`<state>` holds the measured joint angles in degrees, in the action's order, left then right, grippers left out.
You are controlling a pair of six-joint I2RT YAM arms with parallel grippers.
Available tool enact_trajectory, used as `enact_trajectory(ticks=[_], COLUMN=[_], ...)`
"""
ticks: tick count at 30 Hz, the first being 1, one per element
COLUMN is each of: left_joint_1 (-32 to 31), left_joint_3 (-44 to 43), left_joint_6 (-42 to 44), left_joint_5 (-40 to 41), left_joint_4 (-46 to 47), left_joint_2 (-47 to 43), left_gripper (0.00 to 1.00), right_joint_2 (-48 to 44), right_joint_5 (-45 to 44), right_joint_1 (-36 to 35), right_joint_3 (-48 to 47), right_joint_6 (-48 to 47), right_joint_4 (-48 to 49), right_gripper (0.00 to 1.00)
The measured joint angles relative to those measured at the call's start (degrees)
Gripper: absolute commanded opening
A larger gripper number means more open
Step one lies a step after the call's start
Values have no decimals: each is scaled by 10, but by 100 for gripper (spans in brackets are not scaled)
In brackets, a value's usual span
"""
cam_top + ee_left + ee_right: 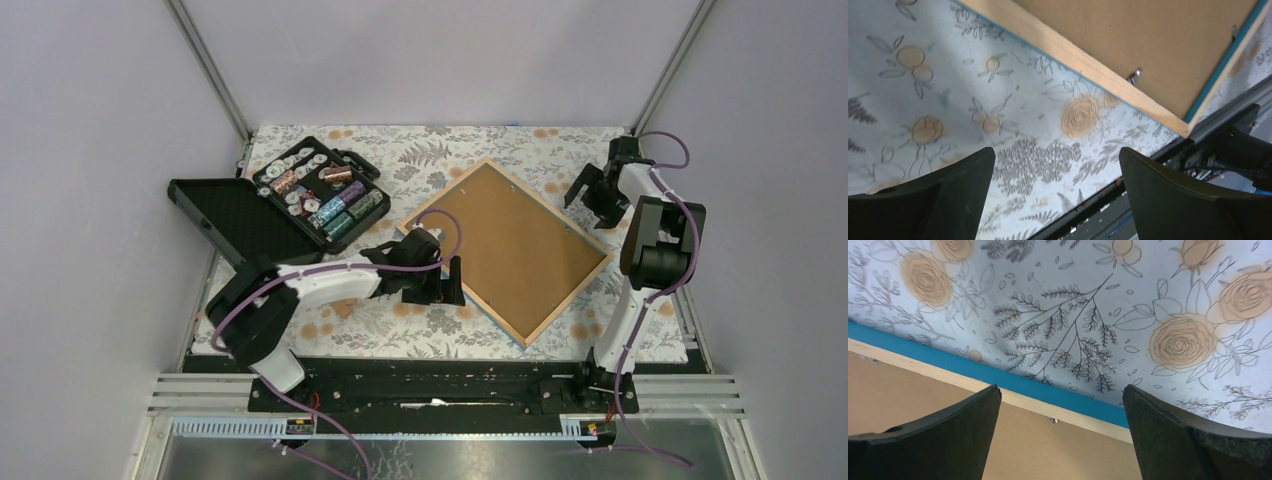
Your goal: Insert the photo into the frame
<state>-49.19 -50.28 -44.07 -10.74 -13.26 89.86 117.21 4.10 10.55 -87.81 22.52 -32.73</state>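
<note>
Left gripper: jaws spread wide, nothing between them, poised over the floral tablecloth just beside the near-left edge of the frame.

The frame lies face down, wood rim up, blue edge underneath. The brown backing board sits inside the rim; a small metal tab shows at its edge.

Right gripper: also fully open and empty, over the frame's far-right rim.

The photo is not visible in any view; cannot tell whether it is under the board.

Judgement: the frame-back step is in hand. Next move calls for fine fingertip work on the tabs, one arm steadying the rim.

Far left: open black case, not involved.
</note>
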Motion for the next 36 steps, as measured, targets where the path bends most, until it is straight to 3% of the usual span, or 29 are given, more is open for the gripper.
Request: enact_trajectory(ticks=[4, 11, 21, 26, 32, 36], left_joint_1=[3, 57, 114, 113, 112, 112], left_joint_3=[-37, -135, -253, -327, -320, -303], left_joint_6=[0, 5, 90, 155, 182, 188], left_joint_5=[-1, -45, -73, -63, -37, -37], left_joint_4=[9, -6, -181, -247, -251, -248], left_joint_2=[63, 148, 209, 251, 243, 233], left_gripper=[99, 99, 99, 99, 99, 99], right_joint_2=[-3, -105, -320, -348, -331, -326], right_joint_5=[4, 44, 84, 41, -31, -58], right_joint_1=[-3, -3, -6, -24, -71, -77], right_joint_3=[47, 199, 442, 459, 434, 427], right_joint_6=[0, 11, 25, 30, 30, 29], right_joint_4=[22, 114, 150, 109, 69, 48], right_gripper=[100, 100, 99, 93, 81, 68])
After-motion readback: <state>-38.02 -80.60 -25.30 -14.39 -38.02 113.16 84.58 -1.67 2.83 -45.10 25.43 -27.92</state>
